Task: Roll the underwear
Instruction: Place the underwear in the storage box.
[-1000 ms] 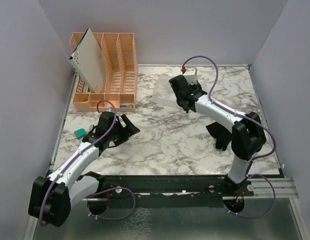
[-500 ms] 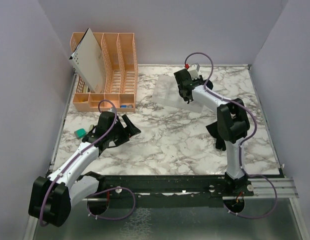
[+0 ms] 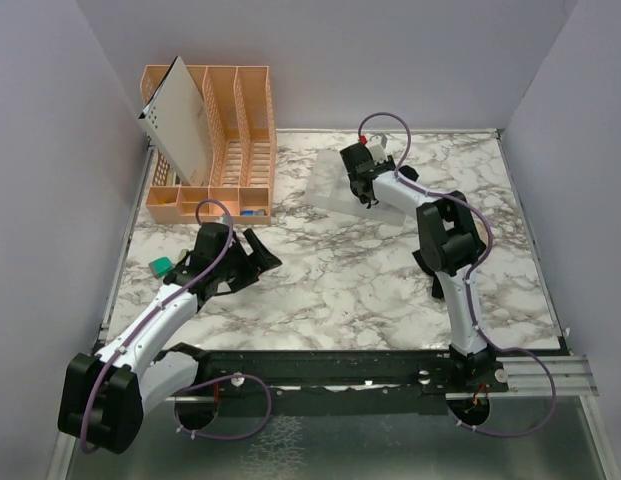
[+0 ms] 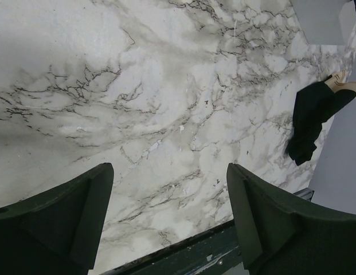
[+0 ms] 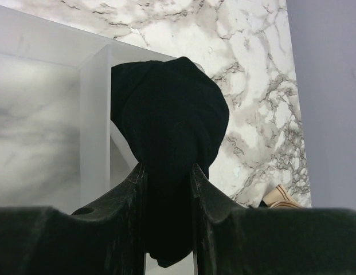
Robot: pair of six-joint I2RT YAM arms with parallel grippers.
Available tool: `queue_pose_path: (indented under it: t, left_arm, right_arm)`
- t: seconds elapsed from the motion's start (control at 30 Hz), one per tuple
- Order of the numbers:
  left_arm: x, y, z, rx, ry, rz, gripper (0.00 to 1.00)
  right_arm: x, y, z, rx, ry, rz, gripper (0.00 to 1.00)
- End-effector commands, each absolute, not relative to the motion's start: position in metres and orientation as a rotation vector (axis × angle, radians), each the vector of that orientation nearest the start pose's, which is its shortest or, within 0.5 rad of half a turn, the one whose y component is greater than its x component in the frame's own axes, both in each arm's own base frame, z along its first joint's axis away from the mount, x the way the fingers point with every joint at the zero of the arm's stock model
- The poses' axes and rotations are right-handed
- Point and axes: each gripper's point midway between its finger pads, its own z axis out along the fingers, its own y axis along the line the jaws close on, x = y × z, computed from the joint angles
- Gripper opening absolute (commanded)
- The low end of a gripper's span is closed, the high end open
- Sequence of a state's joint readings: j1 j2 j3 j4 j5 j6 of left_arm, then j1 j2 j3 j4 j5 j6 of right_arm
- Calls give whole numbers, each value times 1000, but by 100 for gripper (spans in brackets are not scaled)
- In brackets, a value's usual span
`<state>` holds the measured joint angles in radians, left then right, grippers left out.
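Right arm has folded its elbow in toward the back of the desk (image 3: 320, 290) over the last second. The right claw (image 3: 362, 188) now sits lower over the white tray (image 3: 328, 190). Left arm unchanged.

Top view: left claw (image 3: 256, 258) hovers low over bare marble at left-centre, fingers spread. An orange rack (image 3: 235, 140) stands at back left with a white panel (image 3: 180, 120) leaning in it. A teal object (image 3: 162, 266) lies near the left edge.

Left wrist view: left claw (image 4: 169, 172) gapes wide, nothing between the fingers, marble below. Loose black underwear (image 4: 311, 117) with a tan band lies on the desk at the far right, well apart from this claw.

Right wrist view: right claw (image 5: 166, 175) is clamped on the rolled black underwear (image 5: 169, 109), and the bundle bulges out past the fingertips. It hangs over a tray wall (image 5: 94, 103); cannot tell whether it touches the tray. A bit of tan fabric (image 5: 281, 197) shows at lower right.
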<state>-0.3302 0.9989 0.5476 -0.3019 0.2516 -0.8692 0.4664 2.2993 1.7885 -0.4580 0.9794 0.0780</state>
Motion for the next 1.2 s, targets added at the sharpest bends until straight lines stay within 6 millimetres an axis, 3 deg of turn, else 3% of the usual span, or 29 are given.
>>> queue_pose_path:
  t: [0.0, 0.23, 0.87, 1.0, 1.17]
  left_arm:
    - [234, -160, 97, -511, 2435, -865, 86]
    - [234, -159, 94, -517, 2444, -863, 86]
    - [236, -162, 94, -514, 2446, -878, 86]
    - [237, -162, 94, -513, 2448, -883, 86]
    - [238, -163, 93, -513, 2449, -883, 86]
  right_arm:
    - [514, 111, 44, -110, 2265, -842, 0]
    - [509, 119, 23, -134, 2314, -756, 0]
    - [497, 115, 48, 44, 2268, -536, 1]
    - [496, 113, 41, 129, 2307, -391, 1]
    - [493, 109, 29, 162, 2333, -343, 5]
